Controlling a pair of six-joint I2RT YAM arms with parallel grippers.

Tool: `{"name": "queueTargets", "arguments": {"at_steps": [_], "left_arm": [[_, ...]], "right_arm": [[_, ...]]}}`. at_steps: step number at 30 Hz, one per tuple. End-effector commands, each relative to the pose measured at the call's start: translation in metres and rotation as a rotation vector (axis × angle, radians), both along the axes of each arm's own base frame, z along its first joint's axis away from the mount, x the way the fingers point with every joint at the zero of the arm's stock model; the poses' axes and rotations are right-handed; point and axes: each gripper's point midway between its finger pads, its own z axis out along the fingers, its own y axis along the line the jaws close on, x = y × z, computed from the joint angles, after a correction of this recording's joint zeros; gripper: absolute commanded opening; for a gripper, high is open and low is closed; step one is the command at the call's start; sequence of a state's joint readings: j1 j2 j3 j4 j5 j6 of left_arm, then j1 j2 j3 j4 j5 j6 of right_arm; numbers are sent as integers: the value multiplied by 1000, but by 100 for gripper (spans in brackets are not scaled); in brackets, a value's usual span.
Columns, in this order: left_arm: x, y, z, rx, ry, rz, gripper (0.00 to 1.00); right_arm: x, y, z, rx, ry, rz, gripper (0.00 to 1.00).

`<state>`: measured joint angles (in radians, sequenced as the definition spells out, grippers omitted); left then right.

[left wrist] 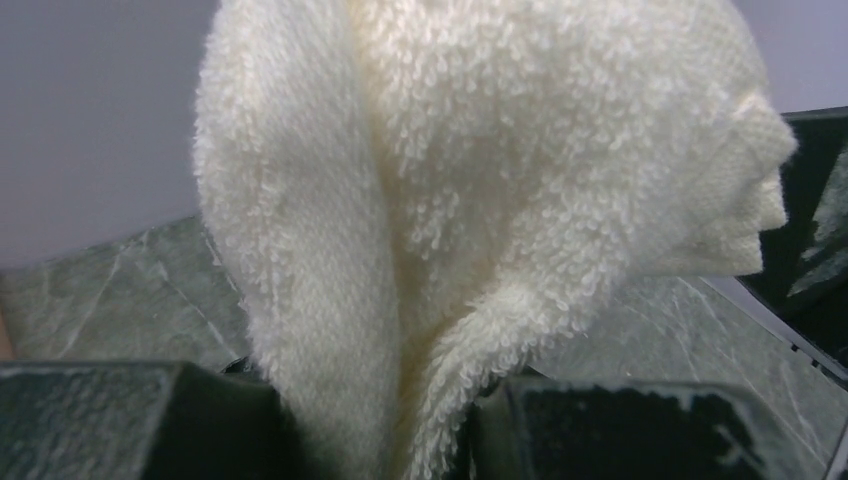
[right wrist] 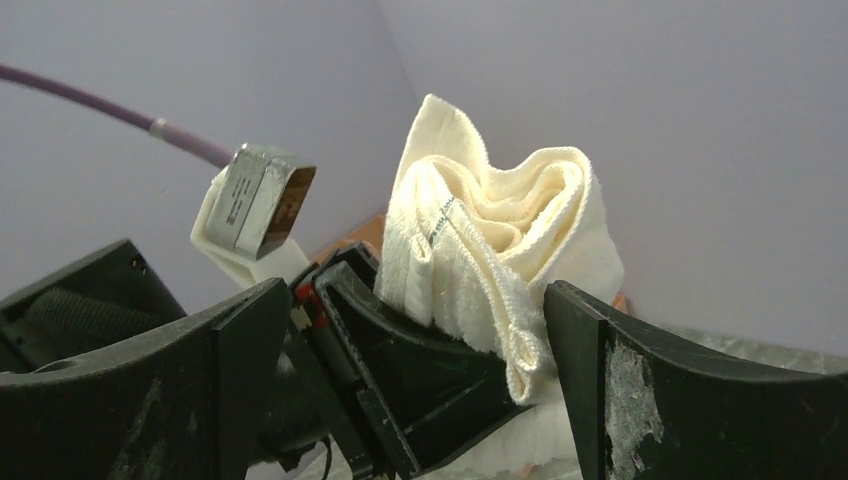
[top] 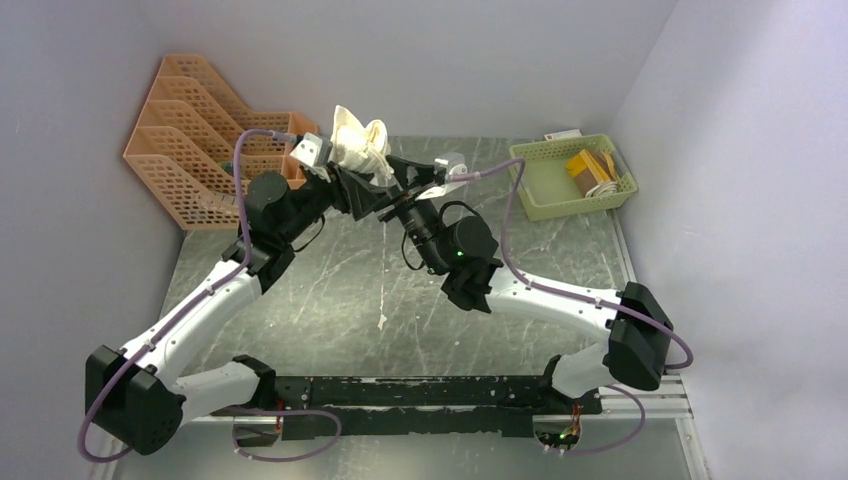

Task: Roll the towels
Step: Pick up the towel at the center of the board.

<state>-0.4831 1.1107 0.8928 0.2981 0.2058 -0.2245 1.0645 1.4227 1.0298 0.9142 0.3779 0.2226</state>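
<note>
The cream-white towel [top: 360, 140] is bunched and held up in the air above the back of the table. My left gripper [top: 358, 172] is shut on its lower part. In the left wrist view the towel [left wrist: 450, 200] fills the frame and runs down between the two fingers [left wrist: 130, 420]. My right gripper [top: 397, 178] is open right beside it. In the right wrist view its jaws [right wrist: 415, 300] stand wide, with the towel [right wrist: 490, 240] and a left finger between them, not gripped. The mustard-yellow towel [top: 588, 168] lies folded in the green basket.
An orange file rack [top: 200, 130] stands at the back left. The green basket [top: 545, 195] sits at the back right near the wall. Grey walls close in the table on three sides. Both forearms cross over the table's middle.
</note>
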Motion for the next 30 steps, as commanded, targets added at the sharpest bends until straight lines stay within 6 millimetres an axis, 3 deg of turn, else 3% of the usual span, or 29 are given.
{"name": "queueTargets", "arguments": {"at_steps": [1,6,11,18,26,30], "left_arm": [[0,8,21,-14,-64,76,7],[1,9,20,3,-62,112,7],[9,22,13,33,-39,200,7],[20,32,10,64,6,280,7],[19,31,16,60,0,272,7],[16,32,18,61,0,269,7]], "right_arm": [[9,-7,10,64,70,-71,100],[15,-8,12,93,126,-124,100],[0,-23,19,108,140,-198,100],[-17,-46,9,138,226,-229,100],[-26,-22,5,207,294,-85,100],[-27,-11,13,278,294,16,100]]}}
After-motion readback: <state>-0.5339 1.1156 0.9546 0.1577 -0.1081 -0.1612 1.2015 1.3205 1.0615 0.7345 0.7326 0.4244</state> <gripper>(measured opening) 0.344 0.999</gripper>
